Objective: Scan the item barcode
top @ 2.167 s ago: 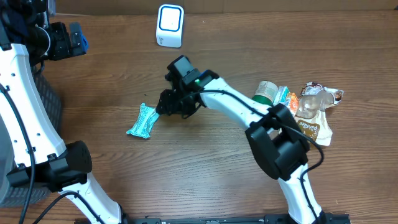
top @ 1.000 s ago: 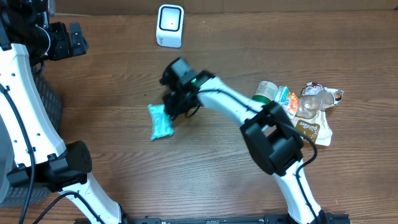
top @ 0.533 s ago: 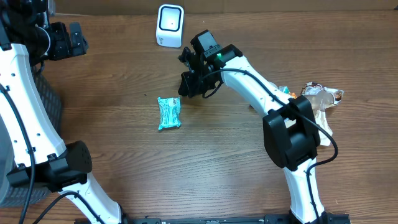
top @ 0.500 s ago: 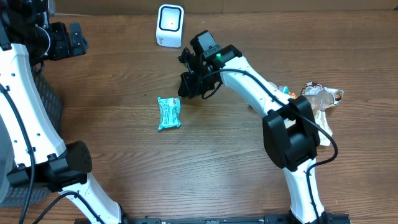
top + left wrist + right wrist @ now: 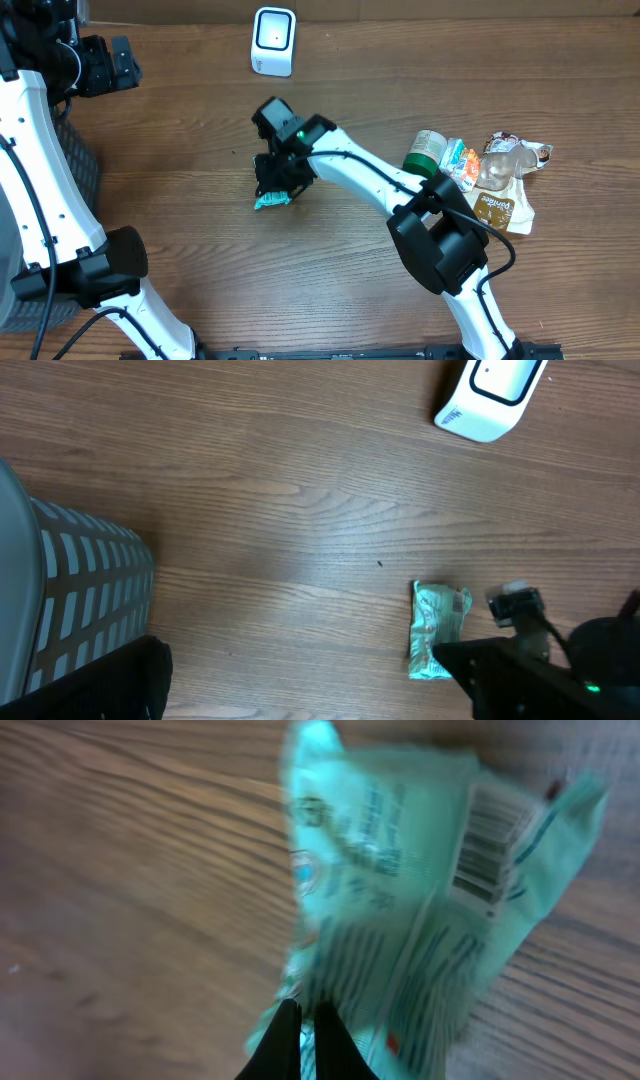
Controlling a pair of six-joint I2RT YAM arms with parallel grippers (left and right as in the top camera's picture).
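Teal packet [image 5: 268,200] lying flat on the wooden surface [image 5: 180,260], left of centre and well short of the white scanner [image 5: 273,41] standing at the far edge. Your right hand [image 5: 273,178] sits directly over the packet with its fingers drawn fully together. In the right wrist view the tips meet at the wrapper's near edge, though you cannot tell from here whether they nip the film or merely touch it. The printed barcode [image 5: 488,848] faces up at one end of the wrapper, so a grip at the opposite edge would leave the code uncovered, which is probably why the hand is placed there. Your left hand [image 5: 108,62] is spread wide and parked at the far left beside the slatted basket [image 5: 80,600], holding nothing and clear of the scanner's face. The remaining items [image 5: 490,170] lie heaped at the right, well apart. Judged from this layout, the scan is not yet made: the code must be carried to the scanner and turned toward its window.
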